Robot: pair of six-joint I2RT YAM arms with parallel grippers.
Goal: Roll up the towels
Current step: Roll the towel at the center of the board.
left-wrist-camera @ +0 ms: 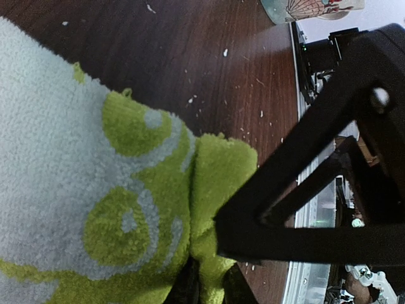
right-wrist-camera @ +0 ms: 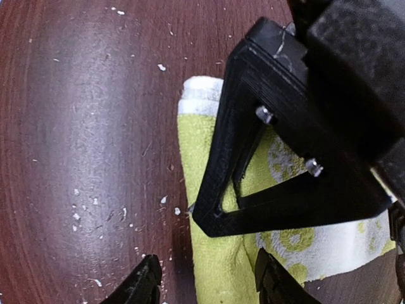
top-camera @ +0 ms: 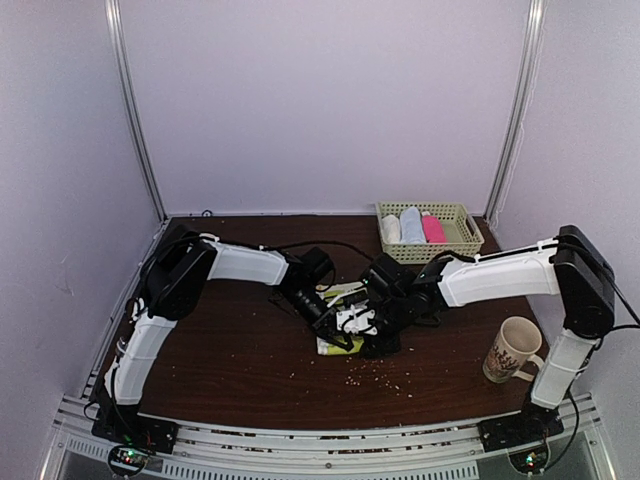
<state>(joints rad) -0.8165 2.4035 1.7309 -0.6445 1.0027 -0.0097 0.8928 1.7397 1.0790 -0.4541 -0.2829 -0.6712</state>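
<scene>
Dark brown wood table here, with pale crumbs scattered over the near half. The yellow-green patterned towel lies about mid-table, partly folded over on itself, with a cream edge showing at one end.

Both arms meet right over it, so from the top we barely see the cloth, just bits poking out around the two wrists. The left gripper has its fingers pressed together on a bunched fold of the towel, and the green edge runs straight down between the tips. The right gripper has its fingers spread, one over bare wood and one over the cloth, with the towel's folded end between them. We can't tell whether either of the right gripper's tips actually touches it.

The big thing in the way is each gripper's black triangular finger frame. In the right wrist view the left one sits right across the towel and hides most of the pattern, and in the left wrist view the right one blocks the whole right side.

Other stuff: a patterned mug stands near the right edge, well apart from the towel. A pale green basket sits at the far right corner, holding a white cloth, a light-blue cloth and the hot-pink towel, all rolled up side by side.
</scene>
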